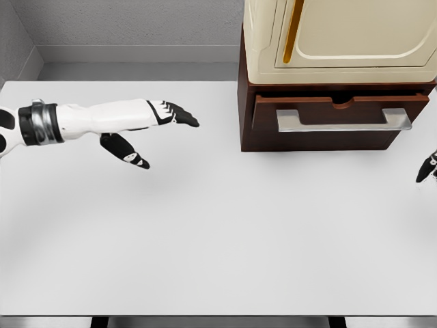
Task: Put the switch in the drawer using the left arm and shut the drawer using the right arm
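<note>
Left hand (153, 126) was out over the white table (218, 225), arm coming in from the left edge, fingers extended and spread with the thumb hanging below, nothing in the grip. It hovered at the left-centre of the table, well apart from the cabinet (338, 75). Right hand (428, 167) showed only as a few dark fingertips at the right edge, just below and right of the drawer; couldn't tell if those fingers were spread or curled. Drawer (341, 119) sat in the dark brown base of the cabinet at the table's far right, pulled out a little, with a silver bar handle (343, 120) across its front and a small notch in its top edge. Cream upper unit with a yellow vertical strip (293, 31) stood on top of the brown base. Switch wasn't visible anywhere on the table; drawer interior was hidden from this angle, so couldn't tell whether it was inside
</note>
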